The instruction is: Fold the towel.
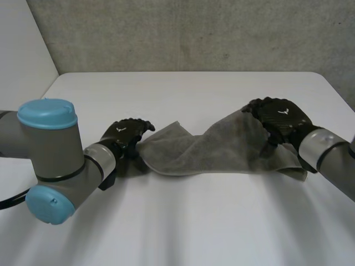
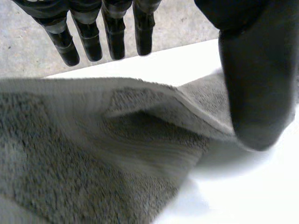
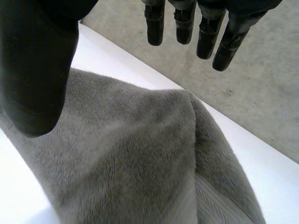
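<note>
Head view – towel: a grey towel [image 1: 211,149] lies rumpled across the middle of the white table [image 1: 183,221], stretched between the two hands, with one part humped up towards the right.
Head view – left hand: the left hand [image 1: 125,136] sits at the towel's left end, touching its edge.
Head view – right hand: the right hand [image 1: 280,119] is over the raised part at the towel's right end.
Left wrist view – hand state: the fingers [image 2: 88,42] hang straight and spread wide of the thumb [image 2: 257,84], clear of the cloth; nothing is pinched.
Left wrist view – towel: the towel [image 2: 93,154] lies under the palm in loose waves, and one edge runs close by the thumb. I cannot tell whether they touch.
Right wrist view – hand state: the fingers [image 3: 205,37] are straight and well apart from the thumb [image 3: 37,70], so this hand is wide too and holds nothing.
Right wrist view – towel: the towel [image 3: 131,154] rises in a soft ridge below the palm, with bare table [image 3: 271,177] beside it.
Progress – done: from where I stand, no clean fold is made; the cloth is bunched, not flat.
Progress – left: it looks as though the ends need gripping, the cloth spreading flat, then one half laying over the other.
</note>
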Controlling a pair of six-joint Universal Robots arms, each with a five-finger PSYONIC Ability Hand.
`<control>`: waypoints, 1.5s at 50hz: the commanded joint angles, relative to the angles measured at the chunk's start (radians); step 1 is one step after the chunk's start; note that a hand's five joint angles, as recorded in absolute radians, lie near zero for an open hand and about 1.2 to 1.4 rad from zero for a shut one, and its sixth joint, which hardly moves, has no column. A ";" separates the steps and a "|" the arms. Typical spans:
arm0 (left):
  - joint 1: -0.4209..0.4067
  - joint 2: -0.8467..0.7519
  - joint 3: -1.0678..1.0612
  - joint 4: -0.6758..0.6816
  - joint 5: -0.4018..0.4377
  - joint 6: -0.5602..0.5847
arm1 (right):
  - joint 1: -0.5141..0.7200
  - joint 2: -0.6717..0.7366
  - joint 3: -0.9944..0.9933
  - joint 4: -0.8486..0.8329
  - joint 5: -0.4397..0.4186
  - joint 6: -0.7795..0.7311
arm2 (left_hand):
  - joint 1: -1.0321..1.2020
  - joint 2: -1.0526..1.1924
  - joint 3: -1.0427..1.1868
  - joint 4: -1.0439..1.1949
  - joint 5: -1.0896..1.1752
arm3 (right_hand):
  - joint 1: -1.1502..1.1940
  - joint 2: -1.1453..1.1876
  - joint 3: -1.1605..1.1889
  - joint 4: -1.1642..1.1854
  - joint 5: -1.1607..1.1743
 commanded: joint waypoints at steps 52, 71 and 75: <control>0.038 -0.051 0.037 -0.005 -0.065 0.115 | -0.209 0.067 0.123 -0.201 -0.078 -0.074 | 1.073 1.121 -0.043 -0.050 1.148 | 1.157 1.140 -0.007 -0.060 1.158; 0.170 0.129 0.029 -0.219 0.019 0.136 | -0.326 -0.001 -0.166 0.491 -0.270 -0.409 | 1.073 1.121 -0.043 -0.050 1.148 | 1.157 1.140 -0.007 -0.060 1.158; 0.175 0.078 0.123 -0.203 0.019 0.167 | -0.278 0.093 -0.303 0.493 -0.260 -0.444 | 1.073 1.121 -0.043 -0.050 1.148 | 1.157 1.140 -0.007 -0.060 1.158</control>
